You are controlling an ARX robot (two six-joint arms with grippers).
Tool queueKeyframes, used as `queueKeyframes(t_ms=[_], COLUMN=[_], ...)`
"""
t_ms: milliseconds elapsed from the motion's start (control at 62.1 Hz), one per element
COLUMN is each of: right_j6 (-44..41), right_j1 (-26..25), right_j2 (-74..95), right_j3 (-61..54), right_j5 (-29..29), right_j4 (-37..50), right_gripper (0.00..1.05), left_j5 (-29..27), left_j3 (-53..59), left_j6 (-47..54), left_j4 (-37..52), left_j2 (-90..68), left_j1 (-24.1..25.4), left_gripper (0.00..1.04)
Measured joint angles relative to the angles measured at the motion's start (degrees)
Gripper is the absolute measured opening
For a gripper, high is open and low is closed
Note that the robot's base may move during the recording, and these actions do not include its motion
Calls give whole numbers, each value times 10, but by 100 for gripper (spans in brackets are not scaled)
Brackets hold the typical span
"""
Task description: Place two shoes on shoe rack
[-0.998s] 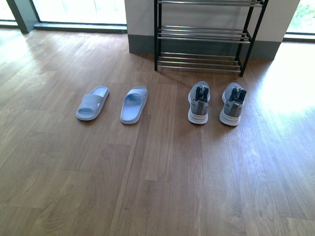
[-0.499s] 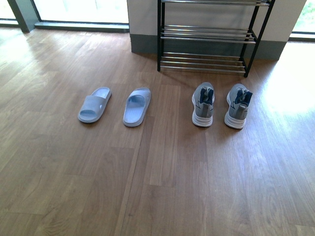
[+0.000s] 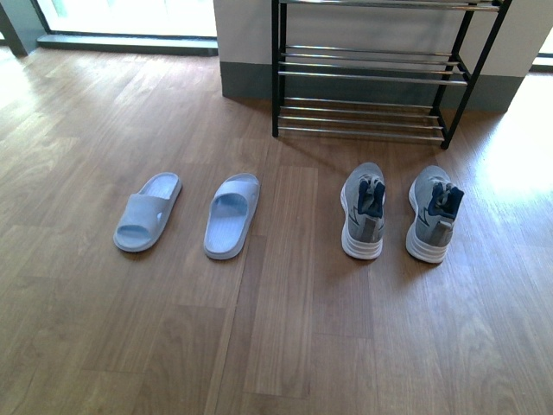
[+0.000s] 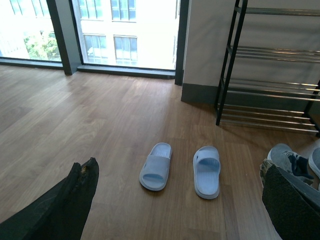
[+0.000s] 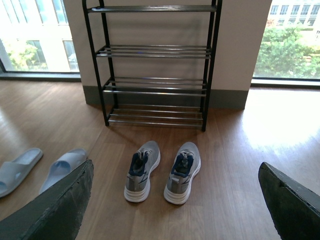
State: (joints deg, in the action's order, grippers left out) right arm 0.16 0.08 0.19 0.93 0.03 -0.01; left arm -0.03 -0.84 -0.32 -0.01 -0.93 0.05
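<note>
Since the front view a second ago shows the shoes smaller and farther off, I judge that the base has rolled closer to the rack. Nothing is lifted yet, so both placements remain to be done. My left tool (image 4: 176, 167) hangs open and empty, its fingers (image 4: 75, 200) spread wide, and the pale blue slides (image 4: 206, 171) lie on the floor (image 4: 100, 115) ahead of it, well apart. My right tool (image 5: 176, 167) is likewise spread wide and holds nothing. The grey sneakers (image 5: 142, 170) stand side by side beyond it, heels toward me, just before the shoe rack (image 5: 155, 85) at the floor's far edge against the wall (image 5: 230, 45). No shoe sits on its visible shelves.
</note>
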Motion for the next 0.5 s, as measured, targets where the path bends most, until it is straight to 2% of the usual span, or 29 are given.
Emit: queueKeyframes(t_ms=[499], right_j6=[0], right_j1=[0], right_j2=[0], right_j3=[0], right_j5=[0], right_j4=[0], right_gripper=[96], left_j5=[0], left_j3=[0], left_j6=[0], left_j4=[0], left_j2=[0], left_j1=[0], left_gripper=[95])
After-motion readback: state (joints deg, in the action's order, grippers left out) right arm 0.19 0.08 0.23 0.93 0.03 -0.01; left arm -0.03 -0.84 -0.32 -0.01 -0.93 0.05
